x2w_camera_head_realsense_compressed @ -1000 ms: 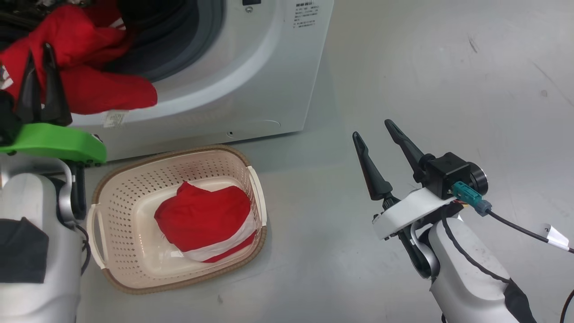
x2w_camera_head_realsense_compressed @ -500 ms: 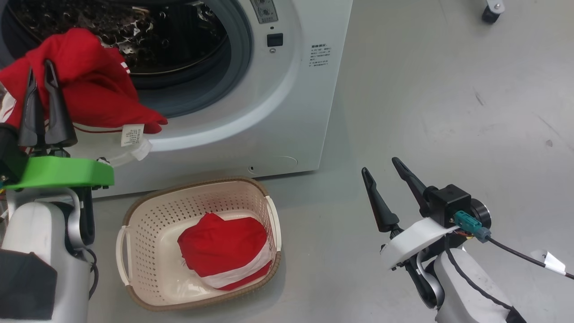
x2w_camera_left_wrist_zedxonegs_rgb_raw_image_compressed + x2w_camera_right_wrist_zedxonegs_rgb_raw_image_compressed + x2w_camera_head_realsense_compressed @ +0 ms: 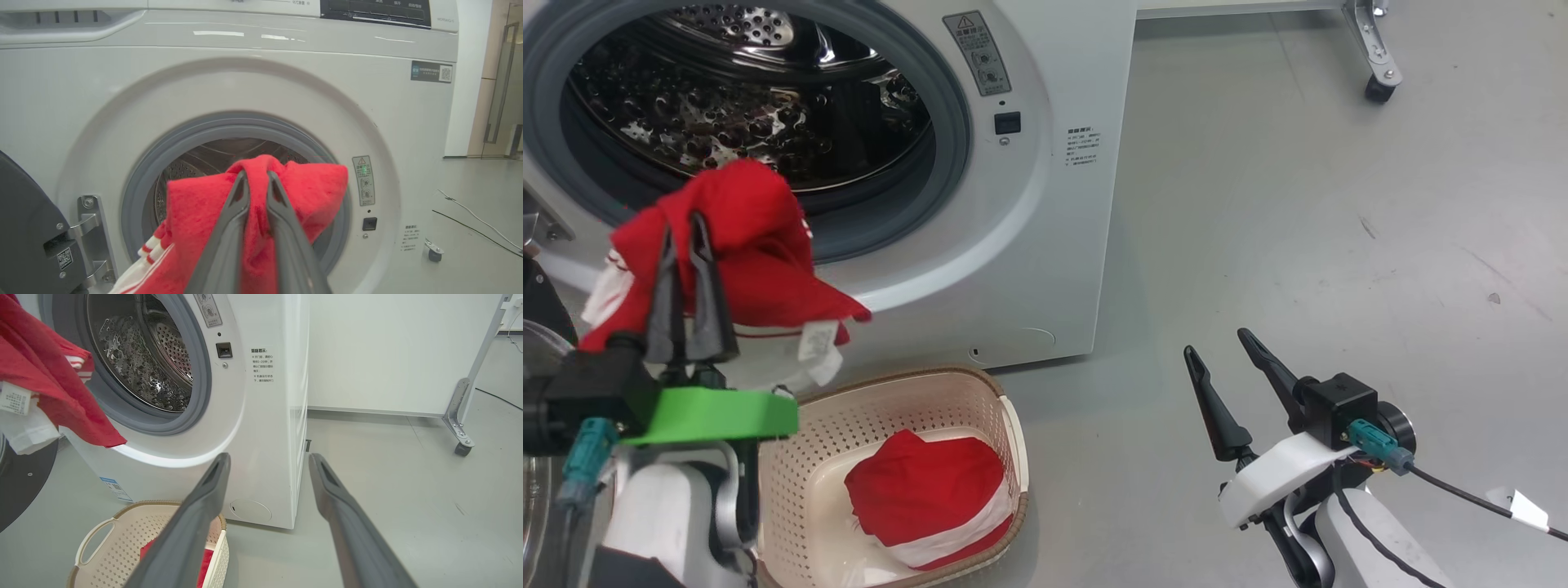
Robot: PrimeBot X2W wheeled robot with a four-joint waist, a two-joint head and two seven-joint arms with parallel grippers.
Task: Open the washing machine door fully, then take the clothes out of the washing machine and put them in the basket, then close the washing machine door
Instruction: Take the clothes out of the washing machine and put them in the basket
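Note:
The washing machine (image 3: 1045,245) stands with its steel drum (image 3: 735,122) exposed. Its door (image 3: 24,228) is swung out to the left on its hinge. My left gripper (image 3: 684,229) is shut on the clothes (image 3: 752,253), a red garment with white trim that hangs free in front of the drum opening, above the basket's left end. The left wrist view shows both fingers pinching a red fold (image 3: 196,212). The basket (image 3: 890,377) sits on the floor below the machine with another red-and-white garment (image 3: 923,490) inside. My right gripper (image 3: 1215,343) is open and holds nothing, low on the right, away from the machine.
A metal leg with a caster (image 3: 1376,73) stands on the grey floor behind the machine's right side. A thin cable (image 3: 470,208) lies on the floor to the right. A black lead (image 3: 1462,490) trails from my right wrist.
The head camera has tilted up, so the drum shows more. My left gripper has drawn the red garment back out of the opening and clear of the rim. The right gripper stays open.

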